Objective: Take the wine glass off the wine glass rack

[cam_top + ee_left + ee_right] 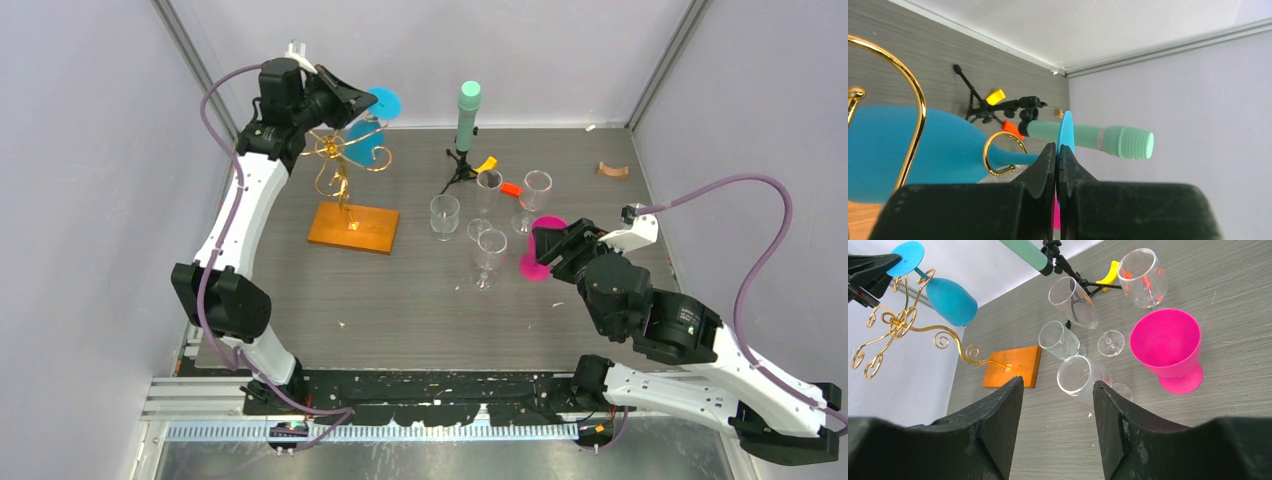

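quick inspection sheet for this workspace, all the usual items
surface: grey wood-grain tabletop, no damage seen
job's things: blue wine glass hangs bowl down on gold wine glass rack
clutter: four clear glasses, pink goblet, mint-green cylinder on tripod, yellow and orange bits
pincers: left pincer shut on the blue wine glass's foot; right pincer open, holding nothing
cables: purple cable loops off each arm, clear of glasses
surroundings: plain walls on three sides

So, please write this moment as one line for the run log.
left hand: shut on foot of blue wine glass | glass: hanging on wine glass rack | right hand: open, empty
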You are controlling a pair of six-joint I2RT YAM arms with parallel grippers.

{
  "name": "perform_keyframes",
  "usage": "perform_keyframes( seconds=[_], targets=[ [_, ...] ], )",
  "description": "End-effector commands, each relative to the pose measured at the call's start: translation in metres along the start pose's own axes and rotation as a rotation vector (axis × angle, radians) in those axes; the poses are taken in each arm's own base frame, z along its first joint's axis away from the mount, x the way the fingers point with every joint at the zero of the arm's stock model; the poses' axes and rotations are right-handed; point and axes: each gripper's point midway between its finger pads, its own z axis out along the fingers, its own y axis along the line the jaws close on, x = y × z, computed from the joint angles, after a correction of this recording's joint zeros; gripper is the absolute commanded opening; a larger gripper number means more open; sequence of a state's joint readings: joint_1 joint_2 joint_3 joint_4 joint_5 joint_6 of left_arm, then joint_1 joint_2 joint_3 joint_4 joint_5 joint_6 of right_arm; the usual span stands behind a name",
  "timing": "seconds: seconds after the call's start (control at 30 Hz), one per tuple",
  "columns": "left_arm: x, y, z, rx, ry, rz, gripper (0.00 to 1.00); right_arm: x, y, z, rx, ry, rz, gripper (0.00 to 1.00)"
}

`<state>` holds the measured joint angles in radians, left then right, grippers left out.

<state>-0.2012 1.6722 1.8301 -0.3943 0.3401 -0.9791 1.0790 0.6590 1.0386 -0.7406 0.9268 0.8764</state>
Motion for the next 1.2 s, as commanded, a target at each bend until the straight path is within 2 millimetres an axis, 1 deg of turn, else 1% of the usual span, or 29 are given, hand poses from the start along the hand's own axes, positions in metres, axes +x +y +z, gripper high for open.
perform_keyframes(
  seconds=[0.0, 0.13, 0.27, 0.4, 0.53, 0.63, 0.7, 0.8, 1.0, 1.17],
  targets=[
    [-0.010, -0.040, -0.018, 0.178, 0.004, -0.082, 0.00, -0.014, 0.001, -0.001, 0.004, -0.056, 0.066, 0.59],
    [-0.007, -0.046, -0.022, 0.243, 0.040, -0.151, 0.00, -0.014, 0.000, -0.001, 0.006, -0.057, 0.067, 0.59],
    [-0.009, -0.045, -0.030, 0.237, 0.028, -0.167, 0.00, -0.013, 0.000, -0.001, 0.008, -0.056, 0.067, 0.59],
    [-0.015, -0.048, -0.047, 0.235, -0.015, -0.165, 0.00, -0.013, 0.000, -0.001, 0.009, -0.057, 0.068, 0.59],
    [-0.023, -0.044, -0.059, 0.215, -0.063, -0.166, 0.00, -0.012, 0.000, 0.000, 0.009, -0.056, 0.070, 0.59],
    [-0.031, -0.039, -0.063, 0.193, -0.102, -0.161, 0.00, -0.012, 0.000, 0.000, 0.010, -0.055, 0.072, 0.58],
    [-0.035, -0.037, -0.064, 0.185, -0.117, -0.157, 0.00, -0.013, 0.000, 0.000, 0.009, -0.056, 0.075, 0.58],
    [-0.041, -0.036, -0.060, 0.192, -0.131, -0.157, 0.00, -0.012, 0.000, -0.001, 0.007, -0.054, 0.075, 0.58],
    [-0.047, -0.024, -0.051, 0.186, -0.151, -0.198, 0.00, -0.014, -0.001, -0.002, 0.005, -0.058, 0.082, 0.58],
    [-0.057, -0.014, -0.047, 0.167, -0.186, -0.215, 0.00, -0.015, -0.002, -0.003, 0.004, -0.061, 0.081, 0.58]
  ],
)
